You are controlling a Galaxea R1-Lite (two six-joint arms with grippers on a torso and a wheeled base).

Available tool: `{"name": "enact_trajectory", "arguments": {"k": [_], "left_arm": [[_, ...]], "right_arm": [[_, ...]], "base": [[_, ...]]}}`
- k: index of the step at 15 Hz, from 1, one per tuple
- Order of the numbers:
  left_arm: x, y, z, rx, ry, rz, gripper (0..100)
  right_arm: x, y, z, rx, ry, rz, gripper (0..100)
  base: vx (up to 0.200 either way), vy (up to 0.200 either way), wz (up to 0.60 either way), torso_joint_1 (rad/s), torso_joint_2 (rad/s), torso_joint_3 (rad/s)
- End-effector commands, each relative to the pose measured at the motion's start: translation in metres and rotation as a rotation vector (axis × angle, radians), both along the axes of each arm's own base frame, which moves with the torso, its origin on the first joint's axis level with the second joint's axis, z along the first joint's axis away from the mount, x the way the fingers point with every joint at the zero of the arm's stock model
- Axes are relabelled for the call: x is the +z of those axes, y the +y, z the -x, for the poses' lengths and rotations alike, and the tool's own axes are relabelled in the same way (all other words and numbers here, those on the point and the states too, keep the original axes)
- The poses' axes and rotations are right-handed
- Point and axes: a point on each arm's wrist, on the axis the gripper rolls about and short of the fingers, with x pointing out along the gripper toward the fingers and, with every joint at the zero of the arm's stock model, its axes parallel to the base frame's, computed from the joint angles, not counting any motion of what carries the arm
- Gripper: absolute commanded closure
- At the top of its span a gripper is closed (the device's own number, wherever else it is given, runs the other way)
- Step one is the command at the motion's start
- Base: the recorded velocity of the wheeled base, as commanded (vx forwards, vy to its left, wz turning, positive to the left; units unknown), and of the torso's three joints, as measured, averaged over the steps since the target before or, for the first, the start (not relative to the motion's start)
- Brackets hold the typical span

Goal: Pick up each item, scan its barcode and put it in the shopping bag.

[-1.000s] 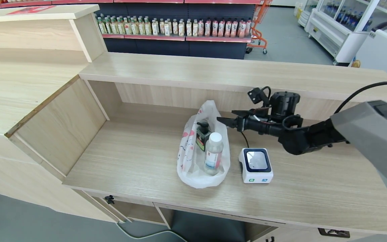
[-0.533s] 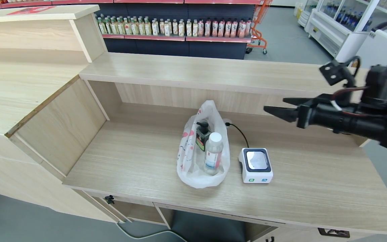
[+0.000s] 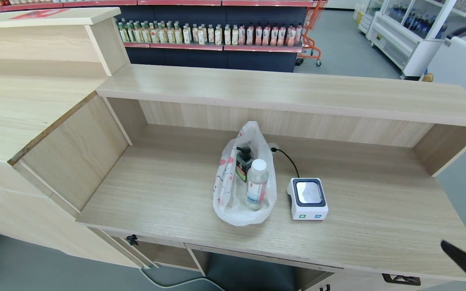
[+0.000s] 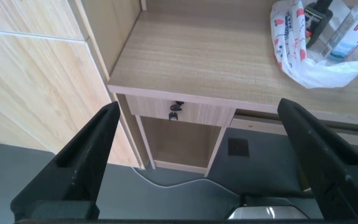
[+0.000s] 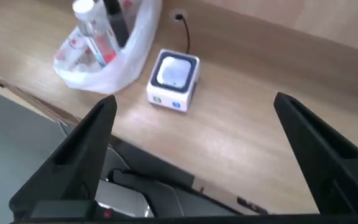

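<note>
The clear bottle (image 3: 256, 186) and pump bottle (image 3: 242, 163) stand in the floppy shopping bag (image 3: 223, 182), left of the scanner (image 3: 308, 199). We judge them light, rigid, slick: grip mid-body. Our left claw (image 4: 197, 112) and right claw (image 5: 194, 102) gape empty.

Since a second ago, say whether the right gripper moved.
Yes: the right gripper withdrew from beside the shopping bag to the counter's near right corner.

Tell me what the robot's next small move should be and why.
Probably rest the arms: the pump bottle and clear bottle already stand in the shopping bag beside the scanner, and the left gripper and right gripper are open and empty.
</note>
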Motion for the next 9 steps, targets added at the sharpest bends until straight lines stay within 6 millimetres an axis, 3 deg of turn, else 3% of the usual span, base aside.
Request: {"name": "enact_trajectory", "arguments": {"k": [1, 9], "left_arm": [[0.0, 0.0, 0.0, 0.001, 0.001, 0.0, 0], [0.0, 0.0, 0.0, -0.001, 0.001, 0.0, 0]], "right_arm": [[-0.057, -0.003, 0.054, -0.086, -0.074, -0.006, 0], [-0.081, -0.003, 0.076, -0.105, -0.101, -0.047, 0]], "base": [[0.0, 0.0, 0.0, 0.0, 0.0, 0.0], [0.0, 0.0, 0.0, 0.0, 0.0, 0.0]]}}
